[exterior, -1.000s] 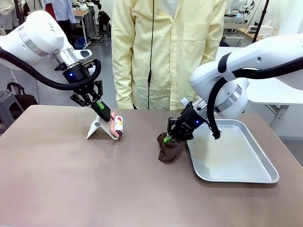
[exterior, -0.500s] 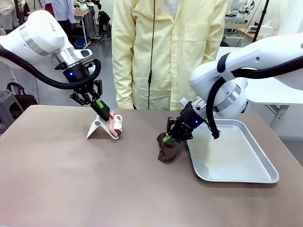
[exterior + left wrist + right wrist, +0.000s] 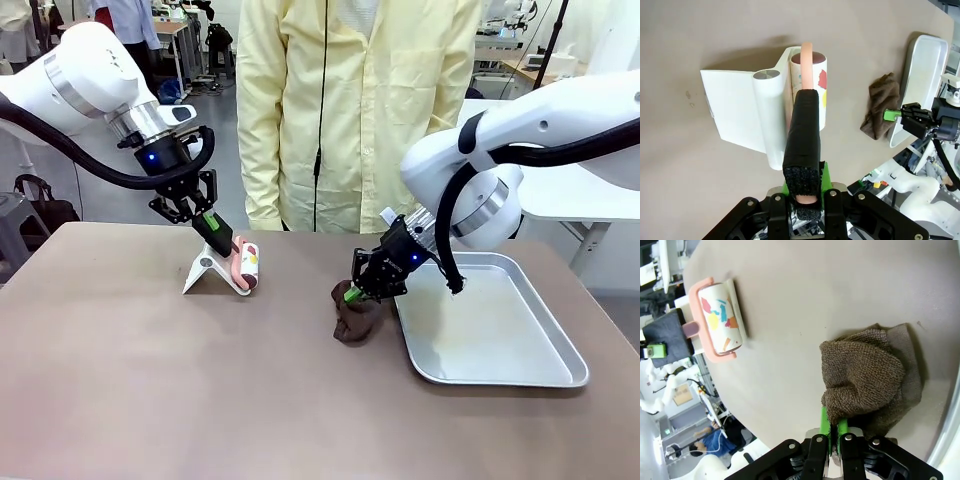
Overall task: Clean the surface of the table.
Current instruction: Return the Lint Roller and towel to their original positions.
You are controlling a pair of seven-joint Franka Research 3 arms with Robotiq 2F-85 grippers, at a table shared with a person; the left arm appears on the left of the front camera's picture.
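Brown-grey table (image 3: 150,390), bare silver tray (image 3: 520,375), brown cloth (image 3: 356,318) beside it.

My lint roller (image 3: 249,268) sits at about 10 o'clock from the middle of the scene, its white drum printed with coloured scraps and framed by a pink handle (image 3: 807,51). It leans into its white stand (image 3: 205,272), which is just at its 9 o'clock. My brown cloth (image 3: 356,318) lies bunched at about 2 o'clock from centre, 1 crumpled heap with its weave plain to see in the right wrist view. Close to it at its 3 o'clock is the silver tray (image 3: 553,366). At 12 o'clock stands a person in a pale yellow coat (image 3: 356,110).
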